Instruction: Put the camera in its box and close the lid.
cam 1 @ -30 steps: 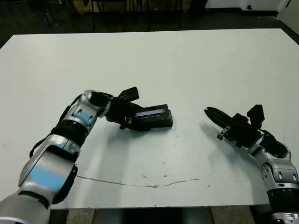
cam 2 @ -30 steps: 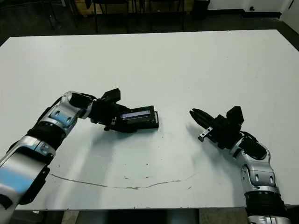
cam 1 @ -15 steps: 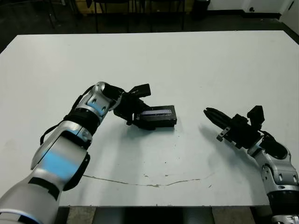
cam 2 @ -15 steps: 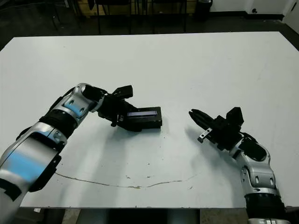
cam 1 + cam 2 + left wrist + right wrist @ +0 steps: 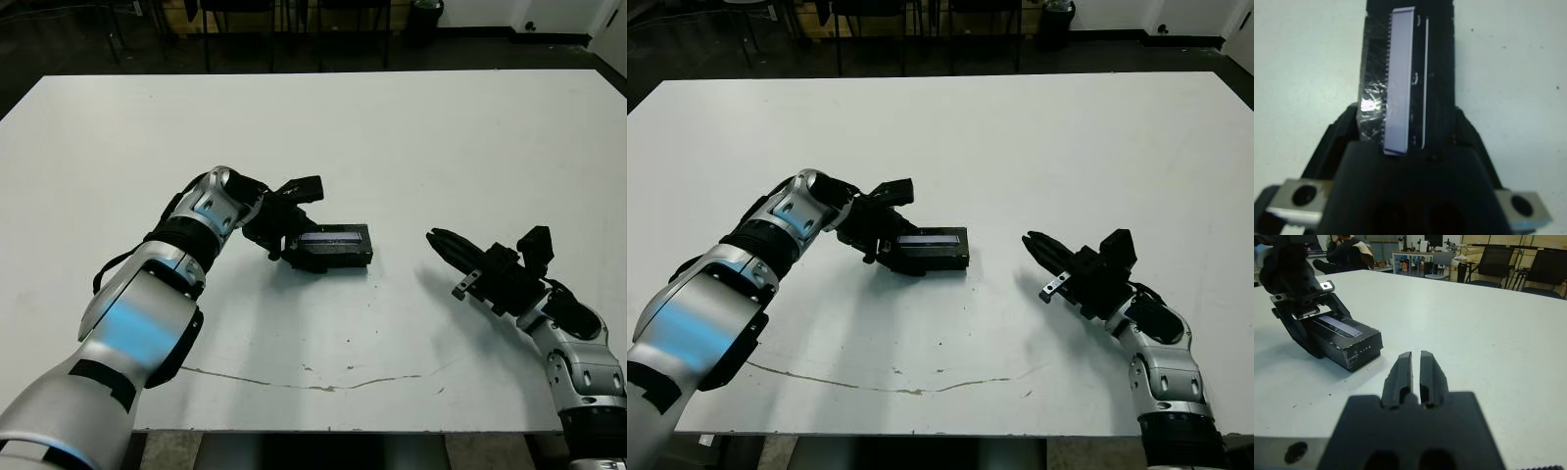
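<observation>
Clamping the closed box at its near end, left gripper, fingers either side, arm reaching inward, elbow bent. Lid on top, pale strip up. Well apart, right gripper clenched on nothing, low over white table, pointing at box.

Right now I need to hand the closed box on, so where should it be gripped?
Across its two long sides at the free end, coming from the right pincer's side. The box lies flat and narrow, and the left pincer already clasps its other end.
</observation>
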Motion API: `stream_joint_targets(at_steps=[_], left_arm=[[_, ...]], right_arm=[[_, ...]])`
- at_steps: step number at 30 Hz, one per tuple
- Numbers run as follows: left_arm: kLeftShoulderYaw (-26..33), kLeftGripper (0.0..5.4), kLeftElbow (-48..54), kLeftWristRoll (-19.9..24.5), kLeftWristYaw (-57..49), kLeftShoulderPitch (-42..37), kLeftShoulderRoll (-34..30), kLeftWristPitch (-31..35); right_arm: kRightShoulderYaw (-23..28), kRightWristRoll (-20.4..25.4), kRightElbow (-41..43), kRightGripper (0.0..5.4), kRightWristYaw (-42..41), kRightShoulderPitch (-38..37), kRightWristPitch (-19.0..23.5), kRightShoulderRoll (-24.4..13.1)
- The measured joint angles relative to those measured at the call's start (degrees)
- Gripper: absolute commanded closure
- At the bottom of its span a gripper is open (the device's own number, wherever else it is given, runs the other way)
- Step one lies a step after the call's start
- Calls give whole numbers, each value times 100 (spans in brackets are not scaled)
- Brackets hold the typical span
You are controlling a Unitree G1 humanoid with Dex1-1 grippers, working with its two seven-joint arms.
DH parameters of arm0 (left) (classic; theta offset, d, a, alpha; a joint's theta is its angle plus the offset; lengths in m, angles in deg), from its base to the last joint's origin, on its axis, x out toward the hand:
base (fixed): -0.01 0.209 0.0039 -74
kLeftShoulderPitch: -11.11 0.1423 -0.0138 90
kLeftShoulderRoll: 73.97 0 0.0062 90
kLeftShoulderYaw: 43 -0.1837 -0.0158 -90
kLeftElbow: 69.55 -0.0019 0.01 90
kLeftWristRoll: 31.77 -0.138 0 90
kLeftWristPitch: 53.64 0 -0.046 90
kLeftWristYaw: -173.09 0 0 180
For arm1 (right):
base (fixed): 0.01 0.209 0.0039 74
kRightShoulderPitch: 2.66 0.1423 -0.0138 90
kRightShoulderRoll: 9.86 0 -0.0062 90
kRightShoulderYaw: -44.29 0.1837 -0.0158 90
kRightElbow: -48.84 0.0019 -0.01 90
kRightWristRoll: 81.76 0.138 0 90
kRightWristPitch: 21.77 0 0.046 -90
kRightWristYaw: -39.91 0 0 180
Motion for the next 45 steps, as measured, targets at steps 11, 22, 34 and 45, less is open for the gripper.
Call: stream_joint_targets(at_steps=[11, 22, 34, 45], left_arm=[[-128, 153, -49, -183, -153, 18, 5, -680], [-138, 1, -64, -187, -337, 62, -25, -1284], [44, 1, -73, 45, -255, 282, -194, -1335], [476, 1, 386, 675, 312, 1093, -1126, -1776]], right_arm=[[-9, -8, 71, 540, -13, -18, 20, 3], [-3, 80, -51, 540, -74, -10, 14, 5], [-23, -31, 208, 540, 179, -74, 176, -4], [-30, -38, 411, 540, 277, -132, 343, -8]])
